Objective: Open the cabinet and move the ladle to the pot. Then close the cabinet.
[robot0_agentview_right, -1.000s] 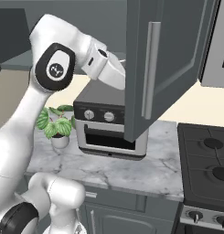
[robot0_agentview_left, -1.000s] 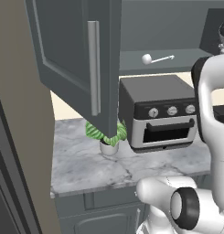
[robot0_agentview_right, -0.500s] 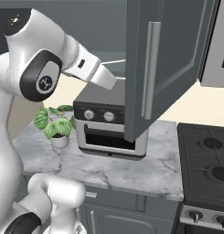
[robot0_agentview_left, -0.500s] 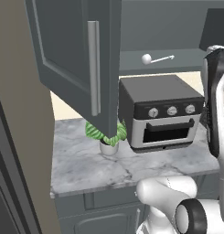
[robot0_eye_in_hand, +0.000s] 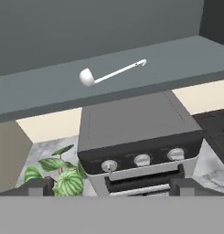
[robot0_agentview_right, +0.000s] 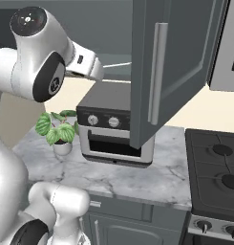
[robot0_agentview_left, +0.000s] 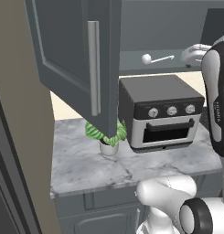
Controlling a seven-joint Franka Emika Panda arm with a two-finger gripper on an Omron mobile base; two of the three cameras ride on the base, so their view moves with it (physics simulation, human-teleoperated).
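Cabinet (robot0_agentview_left: 77, 68) with both doors open, ladle (robot0_eye_in_hand: 111, 73) lying on its shelf, gripper (robot0_eye_in_hand: 111, 186) fingers spread wide, holding nothing, toaster oven (robot0_agentview_left: 161, 112) below.

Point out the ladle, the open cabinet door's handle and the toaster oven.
ladle (robot0_eye_in_hand: 87, 77), hand view, on its round bowl.
cabinet door handle (robot0_agentview_left: 93, 68), left base view, mid-length of the silver bar.
toaster oven (robot0_agentview_right: 113, 141), right base view, on its front door.

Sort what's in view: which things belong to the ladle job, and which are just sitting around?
Job: dark grey wall cabinet, doors open; white long-handled ladle lying on its shelf; open end effector.
Bystanders: grey toaster oven; green potted plant; black stovetop; marble counter.
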